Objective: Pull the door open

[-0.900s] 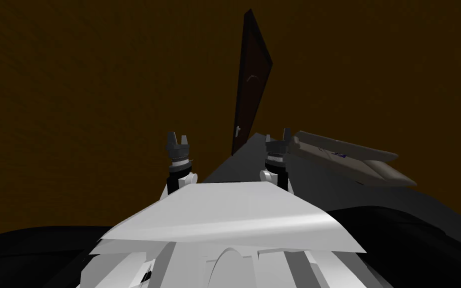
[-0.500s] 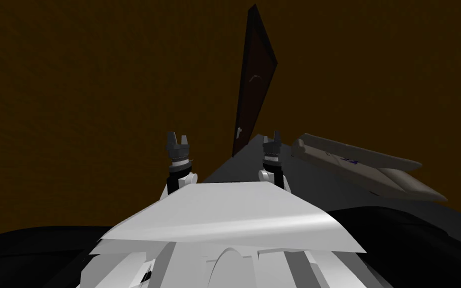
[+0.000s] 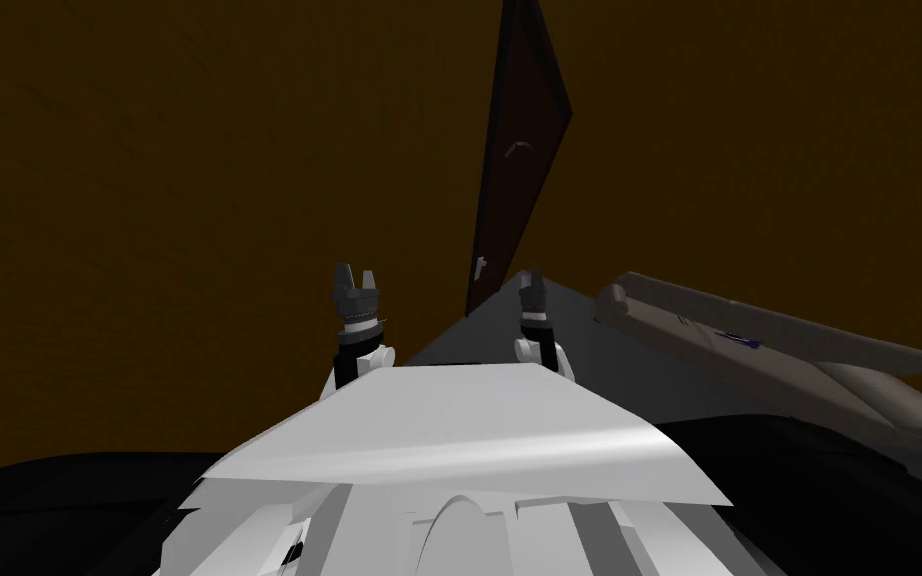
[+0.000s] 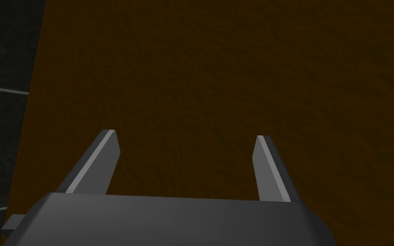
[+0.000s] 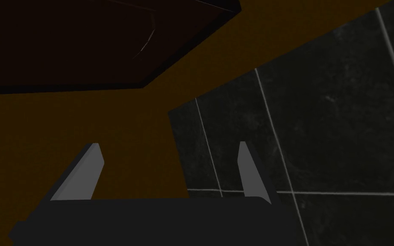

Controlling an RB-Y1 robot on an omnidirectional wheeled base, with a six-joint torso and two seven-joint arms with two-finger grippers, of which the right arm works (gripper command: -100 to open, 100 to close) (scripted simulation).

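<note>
Head: dark brown door (image 3: 514,170) ahead in the brown wall (image 3: 199,200). Its handle (image 3: 480,267) is apart from my right gripper (image 3: 531,284). Left gripper (image 3: 356,282) is idle.
Left wrist: fingers wide, facing the wall.
Right wrist: fingers wide, empty, door ahead.
I judge this the approach step. Next: reach the handle and clamp it.

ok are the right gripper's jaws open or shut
Open: the right gripper has its jaws standing well apart in the right wrist view, with nothing held between them.
</note>
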